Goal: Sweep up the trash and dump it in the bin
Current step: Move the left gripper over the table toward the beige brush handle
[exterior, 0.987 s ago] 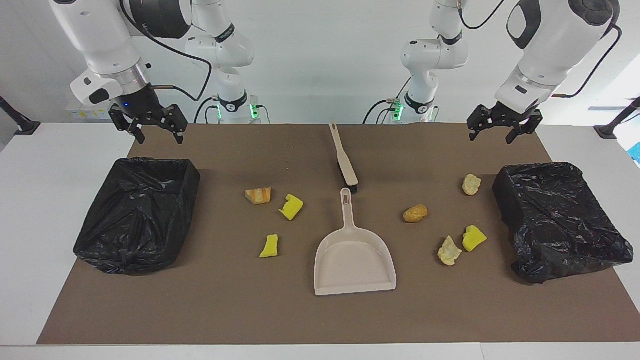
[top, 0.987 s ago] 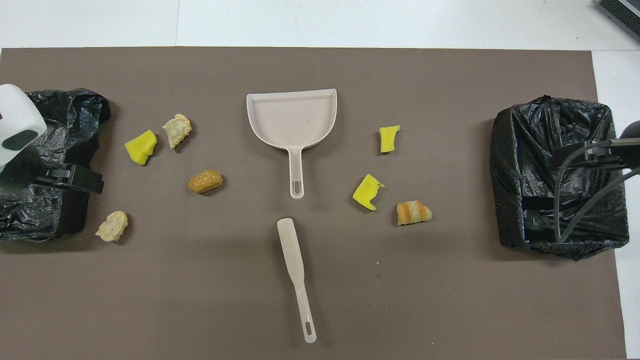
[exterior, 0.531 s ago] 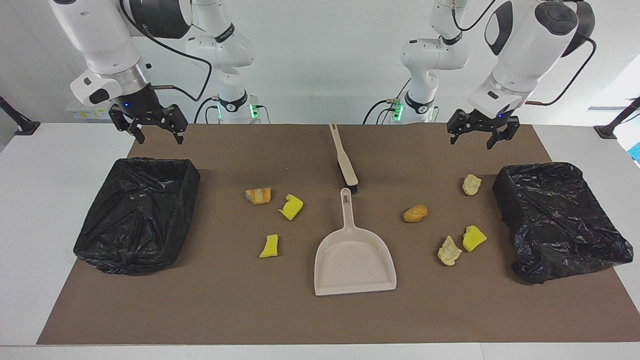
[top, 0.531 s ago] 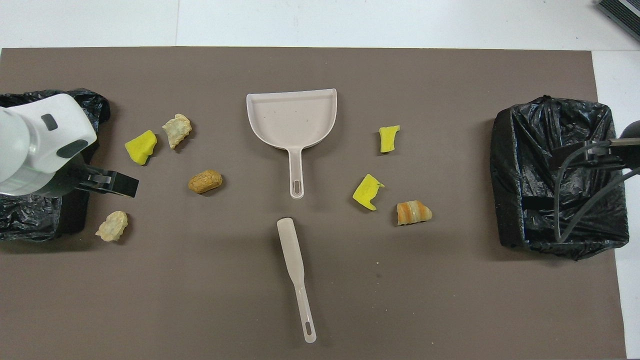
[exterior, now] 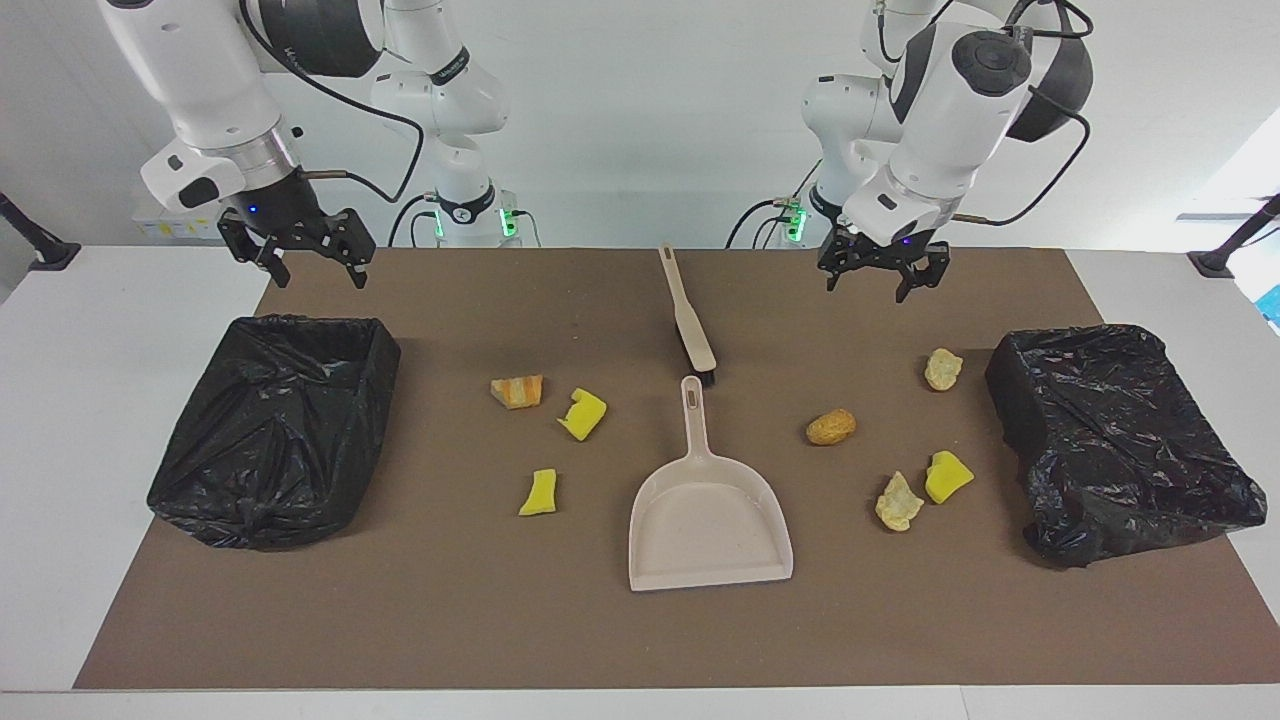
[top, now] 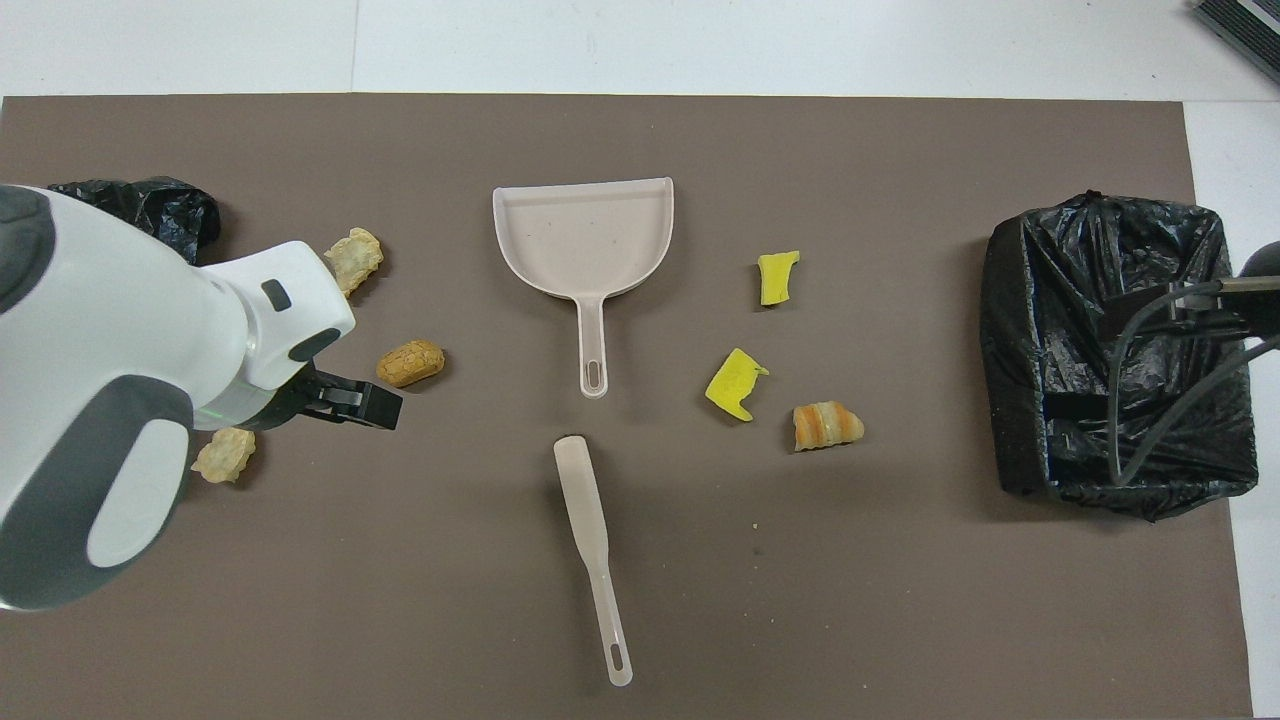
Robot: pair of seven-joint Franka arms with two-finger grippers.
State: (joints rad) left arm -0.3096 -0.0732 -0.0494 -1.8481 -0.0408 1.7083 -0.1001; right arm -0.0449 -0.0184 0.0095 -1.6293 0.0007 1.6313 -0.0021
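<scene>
Two black-lined bins (exterior: 275, 430) are set at the table's ends. The trash (exterior: 831, 427) is scattered on the mat to either side of the dustpan (exterior: 708, 520); it is judged light, soft, best swept. The brush (exterior: 687, 318) would be taken by its handle. The left gripper (exterior: 882, 268) and the right gripper (exterior: 297, 248) are held open and empty, above the mat.

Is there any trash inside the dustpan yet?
No. The dustpan tray is bare in both views. All seven trash pieces lie on the brown mat around it.
</scene>
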